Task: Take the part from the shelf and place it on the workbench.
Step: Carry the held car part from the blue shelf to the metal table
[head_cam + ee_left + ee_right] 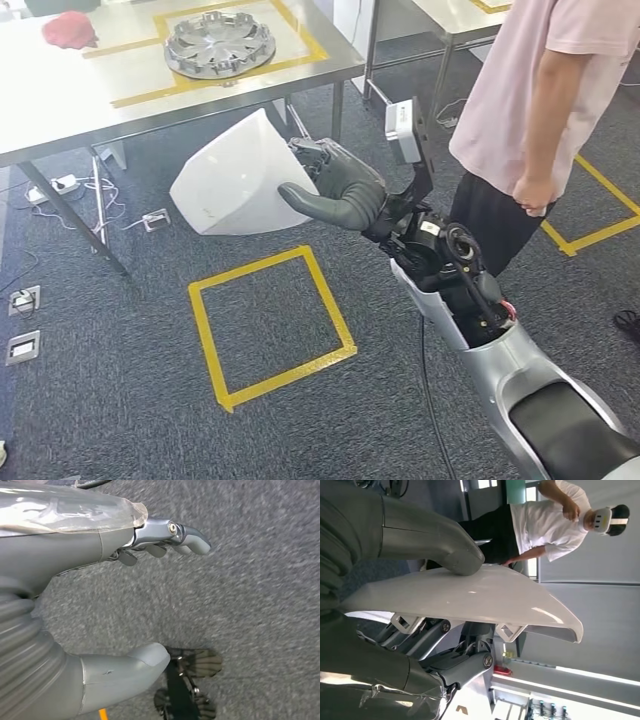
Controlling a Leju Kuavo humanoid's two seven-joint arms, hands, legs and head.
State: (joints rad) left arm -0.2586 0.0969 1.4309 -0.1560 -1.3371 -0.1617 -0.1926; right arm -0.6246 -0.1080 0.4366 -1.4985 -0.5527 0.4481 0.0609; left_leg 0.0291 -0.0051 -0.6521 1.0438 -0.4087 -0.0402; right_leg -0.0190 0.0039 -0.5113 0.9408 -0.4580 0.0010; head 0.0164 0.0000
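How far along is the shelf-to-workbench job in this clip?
Pickup looks done: the right robot hand grips the white part, thumb on its glossy face, fingers behind. In hand is the carry; the part hangs above the carpet, short of the workbench. Placing it on the bench top remains. The left robot hand hangs over the floor, holding nothing.
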